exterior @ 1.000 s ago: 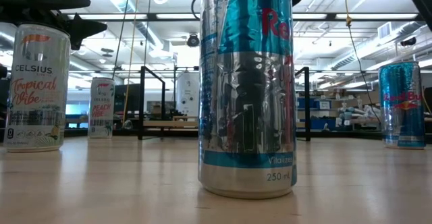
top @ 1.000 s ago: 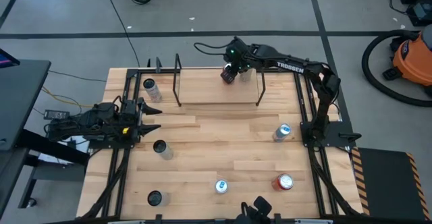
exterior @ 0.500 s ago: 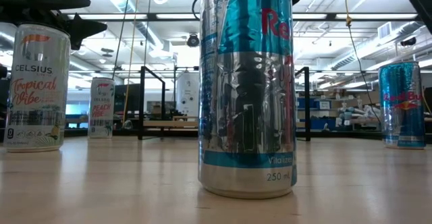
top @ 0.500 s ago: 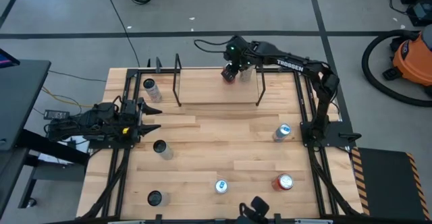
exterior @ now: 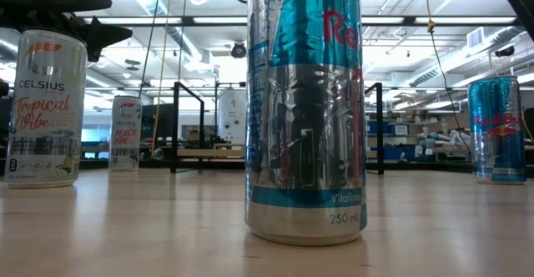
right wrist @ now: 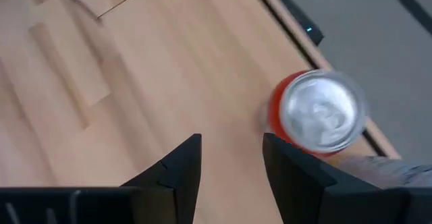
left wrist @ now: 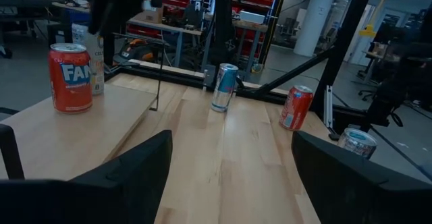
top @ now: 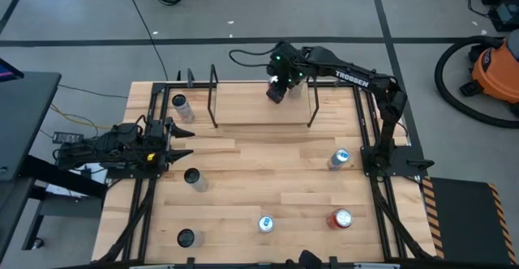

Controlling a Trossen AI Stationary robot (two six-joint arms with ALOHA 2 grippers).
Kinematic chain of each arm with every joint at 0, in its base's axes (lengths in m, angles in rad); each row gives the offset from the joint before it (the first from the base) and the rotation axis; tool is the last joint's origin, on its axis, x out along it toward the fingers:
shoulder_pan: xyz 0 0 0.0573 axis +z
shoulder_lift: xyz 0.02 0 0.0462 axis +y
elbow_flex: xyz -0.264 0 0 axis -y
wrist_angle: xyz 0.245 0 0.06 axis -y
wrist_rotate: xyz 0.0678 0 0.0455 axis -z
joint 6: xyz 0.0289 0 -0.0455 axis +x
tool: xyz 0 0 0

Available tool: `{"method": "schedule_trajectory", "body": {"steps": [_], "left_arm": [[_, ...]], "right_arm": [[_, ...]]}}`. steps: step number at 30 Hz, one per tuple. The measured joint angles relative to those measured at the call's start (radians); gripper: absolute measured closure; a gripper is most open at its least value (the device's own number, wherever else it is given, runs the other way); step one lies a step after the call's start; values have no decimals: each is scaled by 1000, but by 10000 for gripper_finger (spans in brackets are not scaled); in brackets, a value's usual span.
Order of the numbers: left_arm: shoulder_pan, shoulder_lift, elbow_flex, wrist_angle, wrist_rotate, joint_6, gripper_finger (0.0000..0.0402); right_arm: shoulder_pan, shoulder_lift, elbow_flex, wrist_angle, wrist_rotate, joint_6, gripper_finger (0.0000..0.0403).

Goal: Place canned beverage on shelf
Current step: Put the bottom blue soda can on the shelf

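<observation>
A red can (right wrist: 317,113) with a silver top stands upright on the shelf (top: 251,107), near its right end frame; its label shows in the left wrist view (left wrist: 69,77). My right gripper (right wrist: 231,143) hangs open above the shelf board beside that can, touching nothing, and in the high view (top: 277,93) it covers the can. A white can (exterior: 232,114) also stands on the shelf. My left gripper (top: 185,139) rests open at the table's left edge.
Several loose cans stand on the table: a blue one (top: 339,158) and a red one (top: 339,219) on the right, a silver-blue one (top: 265,224) at the front, dark-topped ones (top: 192,177) on the left. The shelf's left part is bare board.
My right gripper has risen a little above the shelf's right part and tipped slightly. The cans have not moved.
</observation>
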Motion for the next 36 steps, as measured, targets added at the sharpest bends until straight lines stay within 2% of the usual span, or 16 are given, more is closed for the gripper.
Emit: {"method": "schedule_trajectory", "body": {"steps": [8,16,25,28,36], "left_arm": [[0,0,0,0,0,-2,92],[0,0,0,0,0,-1,92],[0,0,0,0,0,-1,92],[0,0,0,0,0,-1,92],[0,0,0,0,0,-2,92]], "right_arm": [[73,-1,2,-35,-11,28,235],[172,-2,2,1,-9,-49,222],[302,-2,2,5,-9,-49,157],[357,-2,2,-7,-15,-5,132],[474,-3,2,-18,-132,165,99]]}}
